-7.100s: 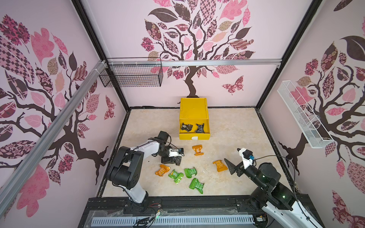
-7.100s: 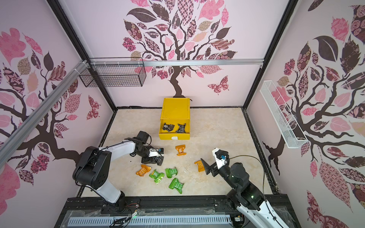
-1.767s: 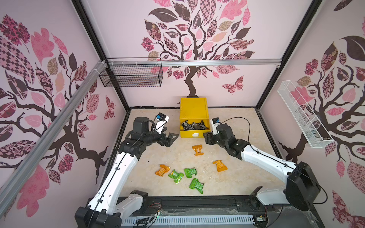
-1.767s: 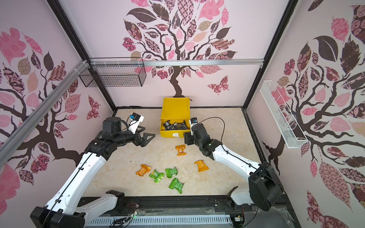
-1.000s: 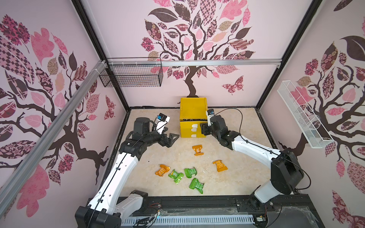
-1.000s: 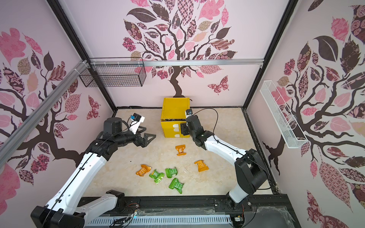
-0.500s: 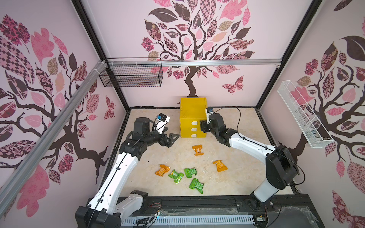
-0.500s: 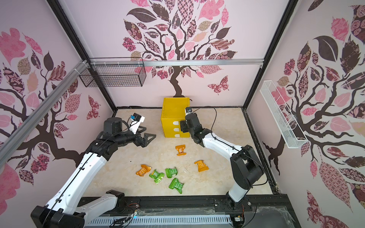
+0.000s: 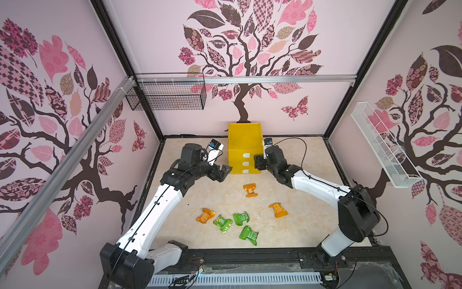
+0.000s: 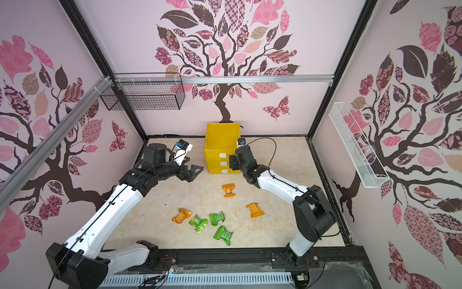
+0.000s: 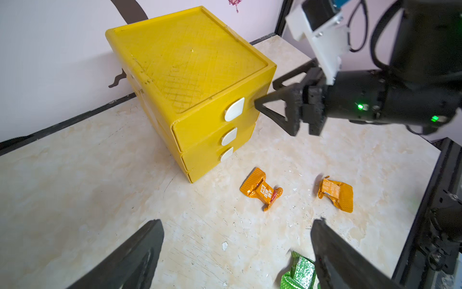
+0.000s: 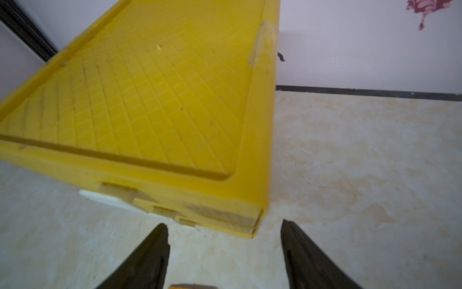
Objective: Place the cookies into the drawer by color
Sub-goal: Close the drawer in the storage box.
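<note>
While the drawer [image 9: 244,140] sits shut at the surface's [image 9: 300,225] far edge, left hand [image 9: 224,172] and right hand [image 9: 258,162] flank it, open, empty.
Likely next: pull a tab [image 9: 246,164] open for the orange cookies [image 9: 250,190].

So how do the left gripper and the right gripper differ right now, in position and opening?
Position: the left gripper hangs clear of the yellow drawer chest, off its left front corner; the right gripper is up against the chest's front, a fingertip beside the top drawer's white handle. Opening: the left gripper's jaws look spread wider than the right gripper's. Both are open and hold nothing.
</note>
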